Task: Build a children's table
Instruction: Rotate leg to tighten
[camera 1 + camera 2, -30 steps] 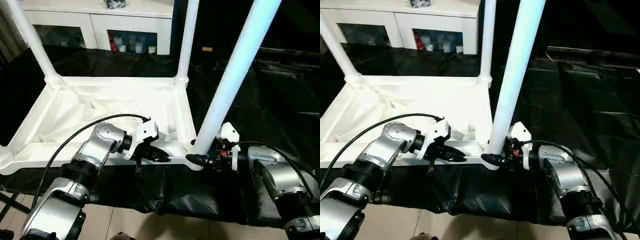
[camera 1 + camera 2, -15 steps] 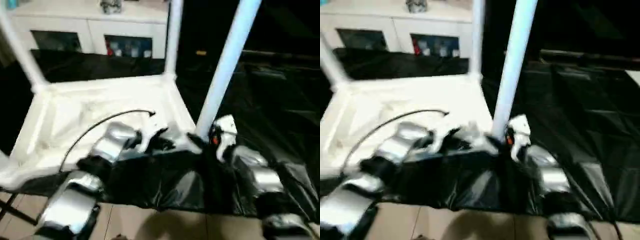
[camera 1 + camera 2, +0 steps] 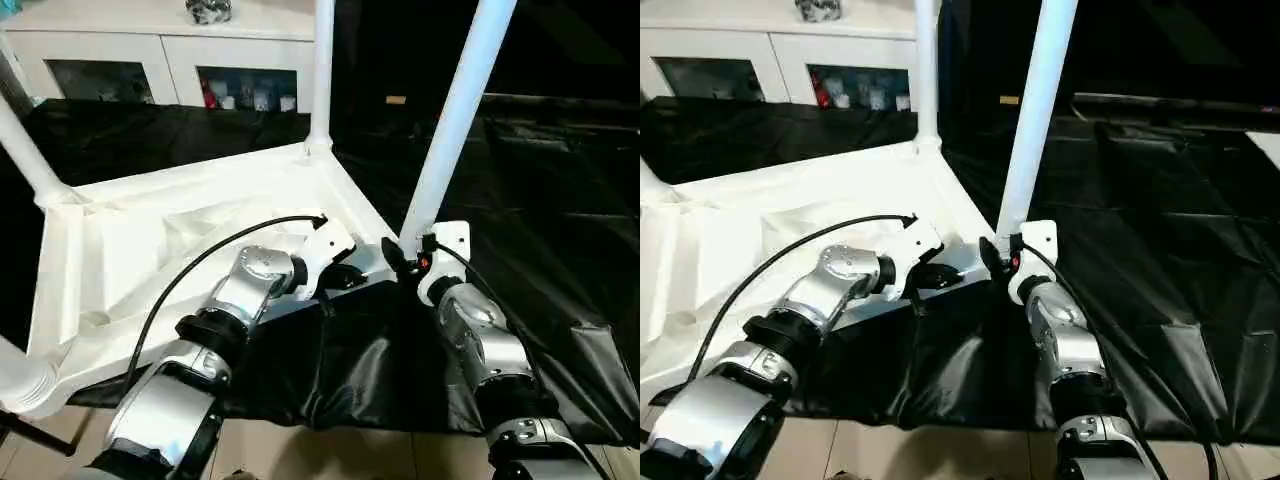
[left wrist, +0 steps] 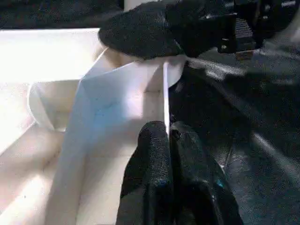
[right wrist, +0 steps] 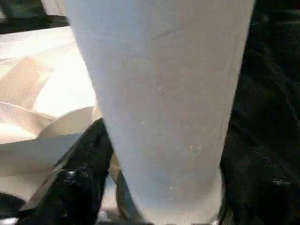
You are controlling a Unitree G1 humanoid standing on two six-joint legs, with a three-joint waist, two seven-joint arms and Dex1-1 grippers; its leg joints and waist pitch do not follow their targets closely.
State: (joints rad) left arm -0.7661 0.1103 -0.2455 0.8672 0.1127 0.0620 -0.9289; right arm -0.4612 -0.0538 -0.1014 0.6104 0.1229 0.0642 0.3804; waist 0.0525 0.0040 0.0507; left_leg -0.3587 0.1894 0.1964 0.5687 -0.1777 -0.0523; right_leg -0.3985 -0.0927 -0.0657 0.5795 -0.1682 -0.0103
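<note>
The white table top (image 3: 150, 240) lies upside down on black cloth, ribbed underside up, turned at an angle to me. Legs stand in its corners: the near right leg (image 3: 455, 110), a far right leg (image 3: 322, 70), a far left leg (image 3: 25, 150), and a stub of another at the near left (image 3: 20, 385). My left gripper (image 3: 345, 278) is shut on the thin near rim (image 4: 165, 89), one finger (image 4: 152, 159) on each side of the wall. My right gripper (image 3: 395, 258) clasps the base of the near right leg (image 5: 159, 93), with one finger (image 5: 79, 173) against its side.
A white cabinet with glass doors (image 3: 180, 60) stands at the back. Black cloth (image 3: 540, 200) covers the work surface and hangs over its front edge. Tiled floor (image 3: 330, 455) shows below. A black cable (image 3: 200, 265) loops over my left forearm.
The table top has turned, its near right corner swinging away from me, and both grippers went with it. The camera also shifted a little.
</note>
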